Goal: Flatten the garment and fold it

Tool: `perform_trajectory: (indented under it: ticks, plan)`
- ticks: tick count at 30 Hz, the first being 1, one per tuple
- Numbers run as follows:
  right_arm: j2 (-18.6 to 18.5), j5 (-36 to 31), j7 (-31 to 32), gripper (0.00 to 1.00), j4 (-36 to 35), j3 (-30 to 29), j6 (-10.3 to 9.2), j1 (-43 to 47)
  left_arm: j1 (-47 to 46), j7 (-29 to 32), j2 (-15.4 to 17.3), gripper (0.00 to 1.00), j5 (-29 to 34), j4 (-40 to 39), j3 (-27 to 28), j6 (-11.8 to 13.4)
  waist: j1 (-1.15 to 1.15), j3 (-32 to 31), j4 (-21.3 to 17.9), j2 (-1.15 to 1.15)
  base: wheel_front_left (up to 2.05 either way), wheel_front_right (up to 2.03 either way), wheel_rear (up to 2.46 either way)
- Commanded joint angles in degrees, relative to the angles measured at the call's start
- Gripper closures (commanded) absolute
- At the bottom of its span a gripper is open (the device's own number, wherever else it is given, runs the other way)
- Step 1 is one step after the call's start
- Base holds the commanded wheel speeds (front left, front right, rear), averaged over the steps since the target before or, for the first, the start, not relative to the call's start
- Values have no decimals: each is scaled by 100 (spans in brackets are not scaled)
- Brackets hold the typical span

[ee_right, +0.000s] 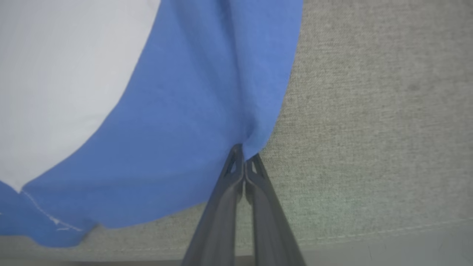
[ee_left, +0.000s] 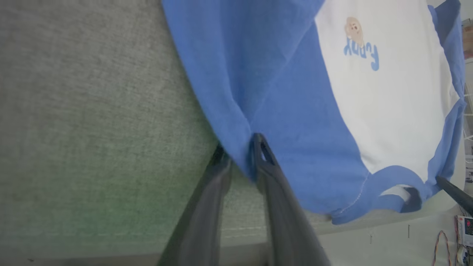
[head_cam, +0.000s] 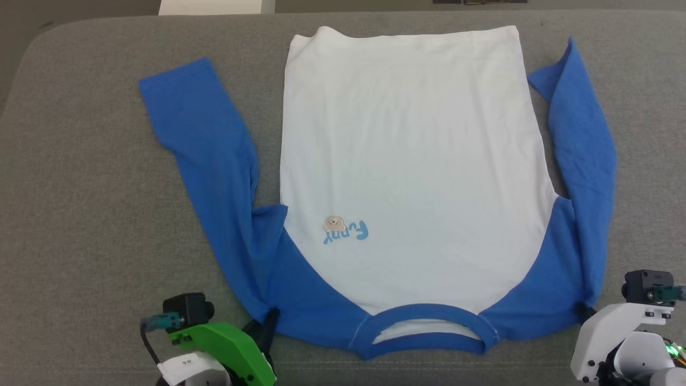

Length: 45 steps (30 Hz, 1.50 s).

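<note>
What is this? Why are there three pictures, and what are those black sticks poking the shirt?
It is a robot with two arms. The big picture looks down from a camera on its head. The other two come from small cameras on its wrists, looking along its fingers. A garment, white with blue sleeves, lies spread on a grey cushion. The black sticks are the fingers of each hand. The right hand is pinching the blue shoulder edge tightly. The left hand has its fingers a little apart, with the other shoulder's edge between them.
</note>
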Motion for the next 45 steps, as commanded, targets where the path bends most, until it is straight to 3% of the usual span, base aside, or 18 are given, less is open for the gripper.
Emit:
perform_trajectory:
  ticks: [1, 5, 11, 16, 23, 31, 36, 40, 45]
  plan:
    - [10, -31, -107, 0, 79, 35, -12, -71, -66, -44, -24, 0, 78, 107, -5, -4, 1, -32, 11, 0, 0, 0, 0]
    - [-10, -15, -459, 0, 11, 83, -12, -37, -86, -215, 32, 0, 183, 22, 21, 9, 1, -127, 27, 0, 0, 0, 0]
    - [12, 55, -1405, 0, -677, 69, -12, 107, -289, -745, 260, 0, 523, -566, 278, 152, 1, -161, 27, 0, 0, 0, 0]
    - [-33, 19, -2163, 0, -1268, 287, -12, 143, -910, -1122, 652, 0, 987, -888, 512, 234, 1, 67, -47, 0, 0, 0, 0]
    - [-177, -126, -2762, 0, -1741, 717, -12, -206, -2435, -1095, 1469, 0, 1715, -334, 591, 143, 1, 731, -297, 0, 0, 0, 0]
    - [-212, -54, -3107, 0, -1988, 1217, -12, -849, -4282, -101, 2244, 0, 1947, 685, 492, -243, 1, 1711, -746, 0, 0, 0, 0]
    - [-195, 50, -3206, 0, -2114, 1452, -12, -1134, -5126, 739, 2536, 0, 1791, 1018, 624, -249, 1, 2251, -1034, 0, 0, 0, 0]
    - [-170, 74, -3306, 0, -2180, 1531, -12, -1250, -5510, 1486, 2699, 0, 1628, 1111, 794, -13, 1, 2574, -1191, 0, 0, 0, 0]
    - [-117, 110, -3388, 0, -2188, 1574, -12, -1282, -5631, 2424, 3005, 0, 1595, 1177, 1022, 532, 1, 2830, -1330, 0, 0, 0, 0]
